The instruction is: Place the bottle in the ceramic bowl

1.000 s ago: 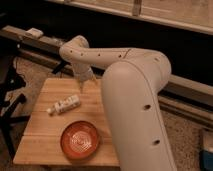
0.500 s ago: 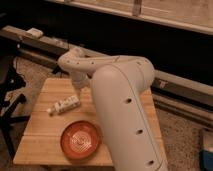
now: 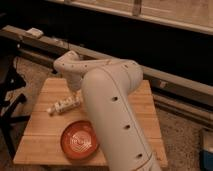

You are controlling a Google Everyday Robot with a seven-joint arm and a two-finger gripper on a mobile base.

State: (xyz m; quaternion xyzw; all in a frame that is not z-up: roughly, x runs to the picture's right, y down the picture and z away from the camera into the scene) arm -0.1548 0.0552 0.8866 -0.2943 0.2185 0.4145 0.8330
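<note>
One view takes it all in: the bottle lies on its side on the wooden table, just beyond the ceramic bowl and apart from it. The gripper hangs at the bottle's right end, half hidden by the arm, fingers spread wide, holding nothing. I'd straddle the bottle's middle squarely before closing, or it could roll.
</note>
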